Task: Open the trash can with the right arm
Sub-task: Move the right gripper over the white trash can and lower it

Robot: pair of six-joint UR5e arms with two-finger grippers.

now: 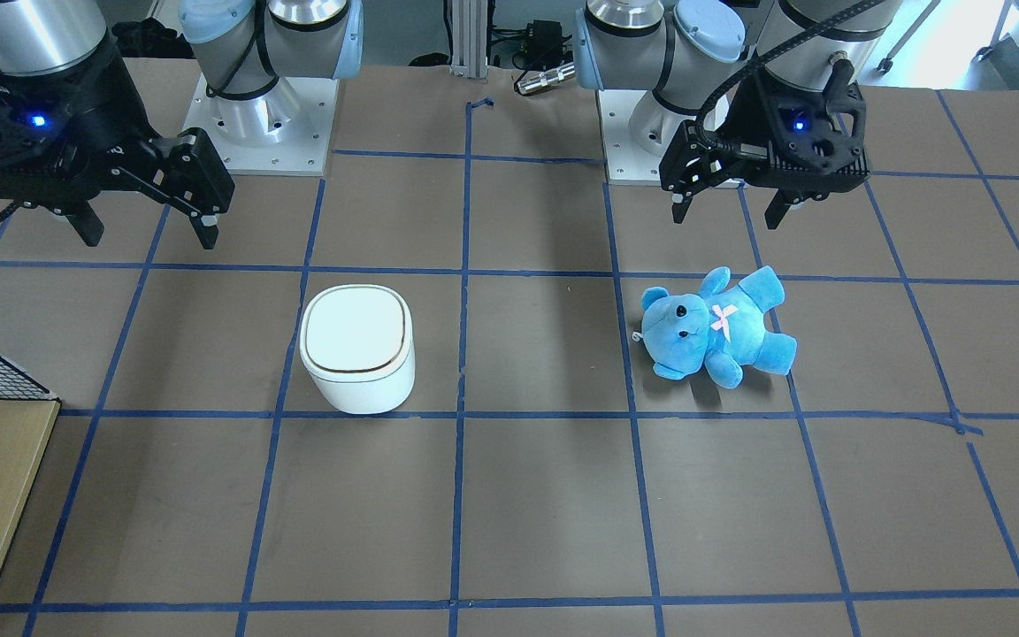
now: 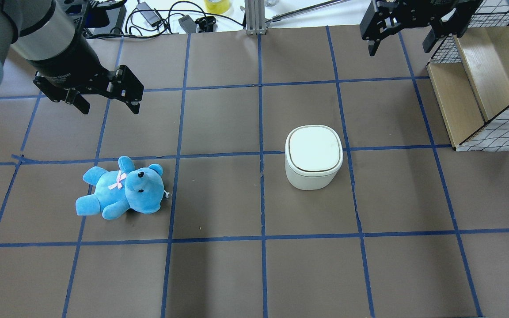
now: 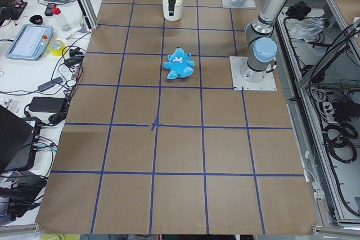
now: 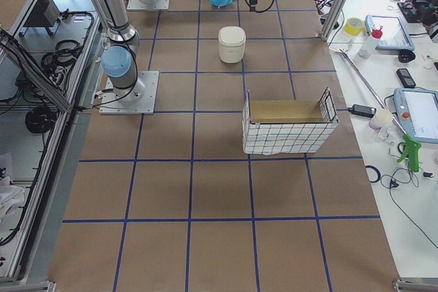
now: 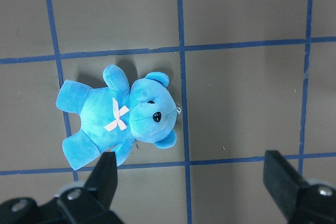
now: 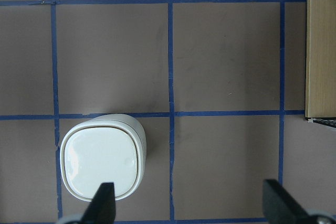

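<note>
My right gripper [image 1: 149, 232] hangs above the table [image 1: 545, 513] with its two fingers spread wide and nothing between them; it touches nothing. The trash can [image 1: 357, 348] stands upright on the brown surface inside one square of blue tape, well apart from that gripper and lower than it; its lid lies flat and closed, with the thin dark seam running round the top. I cannot make out any hinge, button or catch on it from any side.

From my right wrist camera the can sits in the lower left of the view, and its near edge is partly hidden by one fingertip; only the tips of my fingers [image 6: 103, 205] show at the bottom, the rest out of sight. In the overhead view most of my right arm is cropped at the top edge; in the left-side view the can is small and far, its top partly behind a dark gripper.

My left gripper [image 1: 726, 217] is likewise spread and empty, hovering near the blue teddy bear [image 1: 715, 326], which lies on its back; a wire-sided basket [image 2: 508, 119] sits at the table's edge, partly out of frame.
</note>
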